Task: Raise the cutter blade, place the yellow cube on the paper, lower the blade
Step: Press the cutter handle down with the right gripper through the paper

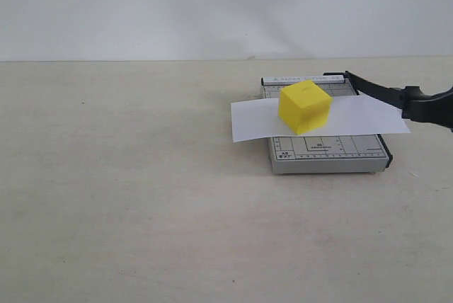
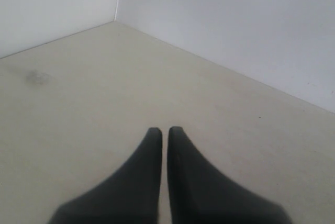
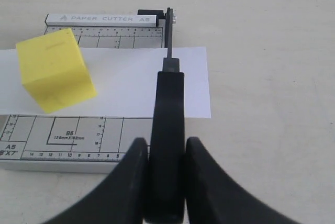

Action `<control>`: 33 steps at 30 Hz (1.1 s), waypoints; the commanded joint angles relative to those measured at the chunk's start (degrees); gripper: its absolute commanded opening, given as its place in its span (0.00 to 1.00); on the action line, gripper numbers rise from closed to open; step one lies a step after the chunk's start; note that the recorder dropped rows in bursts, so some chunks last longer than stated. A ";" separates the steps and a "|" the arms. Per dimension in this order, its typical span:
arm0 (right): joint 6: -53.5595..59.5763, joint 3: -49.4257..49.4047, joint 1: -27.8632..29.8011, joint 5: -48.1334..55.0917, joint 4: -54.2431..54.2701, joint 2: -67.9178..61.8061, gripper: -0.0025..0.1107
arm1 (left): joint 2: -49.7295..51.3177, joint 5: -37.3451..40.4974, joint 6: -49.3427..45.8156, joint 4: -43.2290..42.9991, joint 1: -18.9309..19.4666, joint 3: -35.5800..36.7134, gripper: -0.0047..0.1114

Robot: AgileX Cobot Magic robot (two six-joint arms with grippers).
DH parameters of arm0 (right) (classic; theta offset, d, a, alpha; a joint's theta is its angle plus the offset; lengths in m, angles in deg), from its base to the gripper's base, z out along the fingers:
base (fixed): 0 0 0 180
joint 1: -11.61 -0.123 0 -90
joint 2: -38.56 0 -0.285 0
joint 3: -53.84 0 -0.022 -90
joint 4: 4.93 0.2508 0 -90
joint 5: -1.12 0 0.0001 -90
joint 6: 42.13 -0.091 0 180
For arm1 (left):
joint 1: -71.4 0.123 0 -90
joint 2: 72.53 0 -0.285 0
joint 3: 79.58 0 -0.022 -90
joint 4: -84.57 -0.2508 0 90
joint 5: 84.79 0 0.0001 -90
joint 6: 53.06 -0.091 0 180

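Cube [image 1: 304,107] sits on paper [image 1: 248,122]; right hand [image 3: 166,145] grips cutter blade [image 3: 168,98].

The right gripper [image 3: 166,148] clamps the handle of the cutter blade [image 3: 168,98], while the left gripper [image 2: 164,135] hangs well apart from it, fingers nearly touching.

The left end effector [image 2: 165,131] hangs over the pale beige tabletop [image 2: 94,109]. Its two dark fingers [image 2: 149,156] are drawn together with only a thin slit between them. A faint grey smudge [image 2: 36,77] marks the tabletop well apart from the fingertips. Farther off, two plain white walls [image 2: 235,20] meet in a corner.
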 commanded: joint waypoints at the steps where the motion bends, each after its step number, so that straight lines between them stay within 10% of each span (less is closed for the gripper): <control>1: 0.16 -0.09 0.02 0.14 -0.26 -0.32 0.02 | -0.22 -0.88 -0.02 0.44 0.05 0.22 0.08; 33: 1.25 -11.92 0.02 -6.56 -0.26 -14.38 0.02 | -0.22 -0.88 -0.02 0.44 0.05 0.22 0.08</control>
